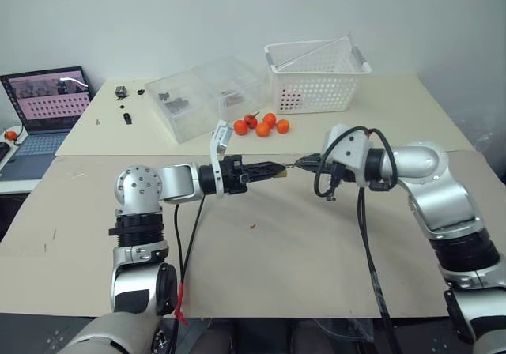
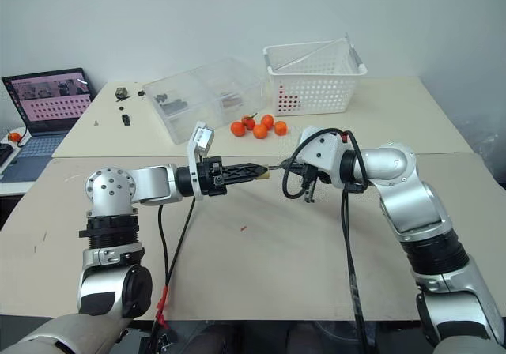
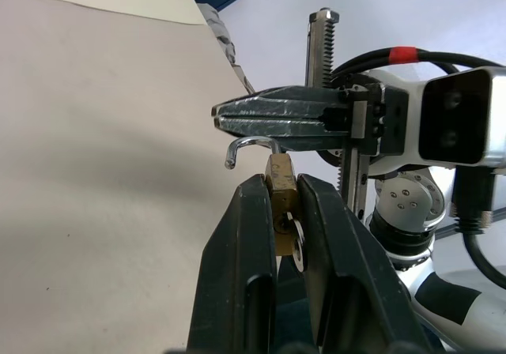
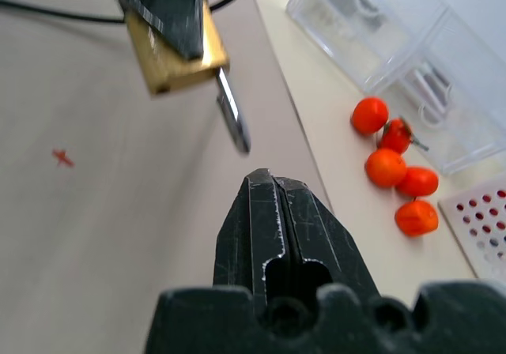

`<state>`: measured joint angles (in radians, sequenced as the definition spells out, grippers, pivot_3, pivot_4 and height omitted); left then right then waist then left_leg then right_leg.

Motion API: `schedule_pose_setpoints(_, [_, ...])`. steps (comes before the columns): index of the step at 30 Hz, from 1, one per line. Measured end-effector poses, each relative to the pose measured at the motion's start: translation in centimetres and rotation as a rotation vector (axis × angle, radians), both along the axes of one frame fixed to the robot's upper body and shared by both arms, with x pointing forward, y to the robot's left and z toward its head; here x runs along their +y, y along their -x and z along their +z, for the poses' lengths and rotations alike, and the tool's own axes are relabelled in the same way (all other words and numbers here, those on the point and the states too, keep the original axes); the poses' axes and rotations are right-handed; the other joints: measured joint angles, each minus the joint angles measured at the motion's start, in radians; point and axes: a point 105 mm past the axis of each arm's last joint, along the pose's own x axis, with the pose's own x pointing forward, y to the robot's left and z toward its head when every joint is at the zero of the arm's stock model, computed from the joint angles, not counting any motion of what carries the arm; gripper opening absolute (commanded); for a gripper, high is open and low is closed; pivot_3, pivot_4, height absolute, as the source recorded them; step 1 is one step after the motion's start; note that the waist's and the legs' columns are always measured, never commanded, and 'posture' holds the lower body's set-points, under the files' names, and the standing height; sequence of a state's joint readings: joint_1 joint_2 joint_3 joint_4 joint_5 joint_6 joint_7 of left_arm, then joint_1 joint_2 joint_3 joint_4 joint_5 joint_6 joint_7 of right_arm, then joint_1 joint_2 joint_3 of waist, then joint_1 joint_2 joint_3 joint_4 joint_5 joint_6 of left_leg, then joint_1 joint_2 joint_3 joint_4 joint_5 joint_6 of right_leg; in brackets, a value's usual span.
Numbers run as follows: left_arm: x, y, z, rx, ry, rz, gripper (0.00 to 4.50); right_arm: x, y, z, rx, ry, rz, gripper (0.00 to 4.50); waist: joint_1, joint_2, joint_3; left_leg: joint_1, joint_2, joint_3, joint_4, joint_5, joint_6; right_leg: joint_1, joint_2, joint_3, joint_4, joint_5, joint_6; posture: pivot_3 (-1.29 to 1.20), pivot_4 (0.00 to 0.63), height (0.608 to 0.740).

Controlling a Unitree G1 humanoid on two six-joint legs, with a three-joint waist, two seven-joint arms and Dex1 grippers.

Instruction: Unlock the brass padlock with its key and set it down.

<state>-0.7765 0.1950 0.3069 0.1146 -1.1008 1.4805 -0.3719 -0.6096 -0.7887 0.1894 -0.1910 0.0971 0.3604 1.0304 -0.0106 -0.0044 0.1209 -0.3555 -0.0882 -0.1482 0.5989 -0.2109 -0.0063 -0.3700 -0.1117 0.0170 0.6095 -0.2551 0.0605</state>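
My left gripper [image 1: 273,167] points level toward the right and is shut on the brass padlock [image 3: 280,172], held above the tan table. The padlock's silvery shackle [image 3: 251,144] is swung out, its hooked end free of the body. The key [image 3: 297,242] sits at the padlock's far end, between the left fingers [image 3: 245,235]. My right gripper [image 1: 304,163] faces the left one, its tips just beyond the shackle [image 4: 233,121]. In the right wrist view the right gripper [image 4: 265,182] is shut with nothing in it, a small gap off the shackle's end.
Several tomatoes [image 1: 261,125] lie behind the grippers, near a clear plastic box [image 1: 205,93] and a white basket [image 1: 316,77]. A laptop [image 1: 47,105] stands at the far left. A tiny red speck [image 1: 252,227] marks the table below the grippers.
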Motion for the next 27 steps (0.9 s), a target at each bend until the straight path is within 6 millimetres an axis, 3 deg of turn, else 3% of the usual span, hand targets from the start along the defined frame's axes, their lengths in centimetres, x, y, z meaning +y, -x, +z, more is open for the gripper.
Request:
schedule_pose_setpoints(3, [0.0,0.0,-0.1,0.001,0.001,0.001,0.02,-0.4,0.5,-1.2,0.064,0.016,0.0,0.01,-0.001,0.0,0.0,0.0,0.0,0.001,0.0,0.0,0.0,0.0,0.0,0.0,0.0,0.0,0.0,0.0,0.15,0.74])
schedule_pose_setpoints(16, [-0.2,0.1,-0.1,0.002,0.005,-0.004,0.02,1.7,2.6,-0.2,0.112,-0.042,0.101,0.01,-0.001,0.0,0.0,0.0,0.0,0.001,0.0,0.0,0.0,0.0,0.0,0.001,0.0,0.0,0.0,0.0,0.15,0.74])
schedule_pose_setpoints(27, [-0.1,0.2,-0.6,-0.002,-0.009,0.007,0.02,2.1,1.5,1.1,0.021,-0.07,0.084,0.01,-0.002,0.0,0.0,0.0,0.0,0.002,0.0,0.0,0.0,0.0,0.0,0.001,0.0,0.0,0.0,0.0,0.15,0.74])
